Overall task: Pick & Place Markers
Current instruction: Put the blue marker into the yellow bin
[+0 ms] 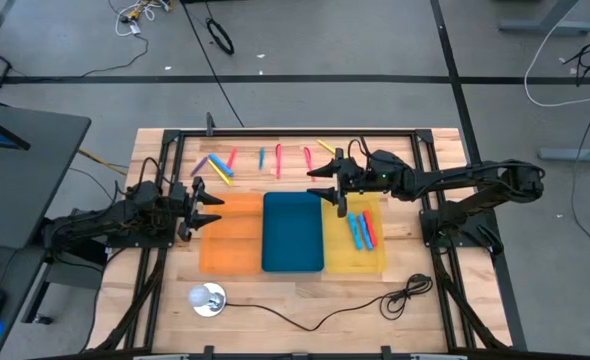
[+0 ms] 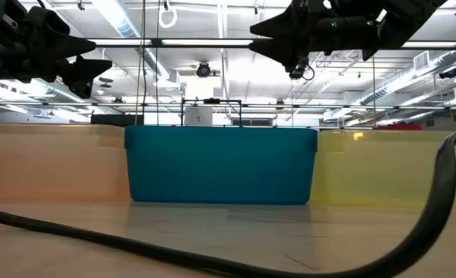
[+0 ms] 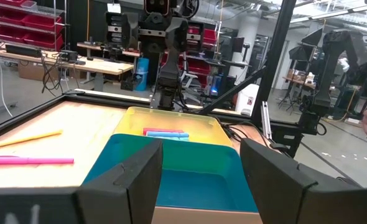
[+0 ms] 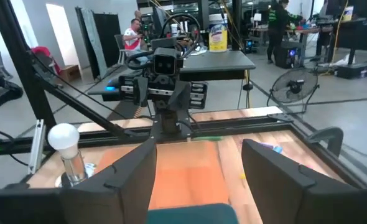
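A wooden plank table (image 1: 165,290) is carrying 3 flat plastic trays side by side: an orange tray (image 1: 230,235), a blue tray (image 1: 293,233) in the middle and a yellow tray (image 1: 355,240).

Both arms are hanging above the table with nothing in their jaws. The left gripper (image 1: 207,203) is hovering at the outer edge of the orange tray, its 2 dark fingers standing apart and empty. The right gripper (image 1: 320,183) is hovering over the seam between the blue and yellow trays, close to the loose markers, its fingers also standing apart and empty.

About 3 markers (image 1: 361,230), thin smooth sticks in blue and red, are lying inside the yellow tray. The rest, the loose markers (image 1: 265,158), are lying scattered on bare wood beyond the trays: pink, red, blue, yellow and purple. The orange and blue trays are showing nothing inside.

Judging from this, the sorting is partly done and the right arm is between picks. The next move is calling for a descent onto 1 loose marker, jaws set across its narrow body, since a round slim stick can roll away.

A black cable (image 1: 375,305) and a light bulb (image 1: 206,298) are lying at the table's near edge.
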Controlling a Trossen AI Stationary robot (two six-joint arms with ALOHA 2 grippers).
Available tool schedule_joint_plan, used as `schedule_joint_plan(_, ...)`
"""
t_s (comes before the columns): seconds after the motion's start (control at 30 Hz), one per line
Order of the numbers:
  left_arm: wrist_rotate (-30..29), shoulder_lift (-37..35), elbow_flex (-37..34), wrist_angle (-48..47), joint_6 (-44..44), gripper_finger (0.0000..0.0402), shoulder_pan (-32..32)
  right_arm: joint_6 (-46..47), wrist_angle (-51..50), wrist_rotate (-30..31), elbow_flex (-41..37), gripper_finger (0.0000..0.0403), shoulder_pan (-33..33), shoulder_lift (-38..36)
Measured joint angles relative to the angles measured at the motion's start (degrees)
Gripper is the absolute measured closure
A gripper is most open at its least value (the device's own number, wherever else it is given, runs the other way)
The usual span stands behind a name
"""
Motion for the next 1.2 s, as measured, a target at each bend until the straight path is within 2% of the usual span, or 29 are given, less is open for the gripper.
schedule_joint_plan(0.33, 0.0, 0.0, 0.0, 0.0, 0.0, 0.0179, 0.0, -5.8, 0.5, 0.1, 0.0, 0.0168, 0.0, 0.0)
schedule_joint_plan(0.57, -4.4, 0.0, 0.0, 0.4, -0.1, 0.0179, 0.0, -0.3, 1.1, 0.1, 0.1, 0.0168, 0.0, 0.0)
schedule_joint_plan(0.77, -4.4, 0.0, 0.0, 1.0, -6.1, 0.0179, 0.0, -0.1, 1.0, 0.1, 0.1, 0.0168, 0.0, 0.0)
schedule_joint_plan(0.97, -3.9, 0.3, 1.4, 1.2, -5.8, 0.0179, 0.0, 0.0, 1.1, 0.1, 0.1, 0.0168, 0.0, 0.0)
schedule_joint_plan(1.03, -5.6, 0.6, 3.4, -0.5, -4.8, 0.0179, 0.0, 0.5, 1.3, 0.1, 0.1, 0.0168, 0.0, 0.0)
schedule_joint_plan(1.2, -14.6, 2.9, 8.9, -7.7, -2.7, 0.0179, 0.0, 5.8, 3.1, 0.1, 0.1, 0.0168, -0.2, -0.1)
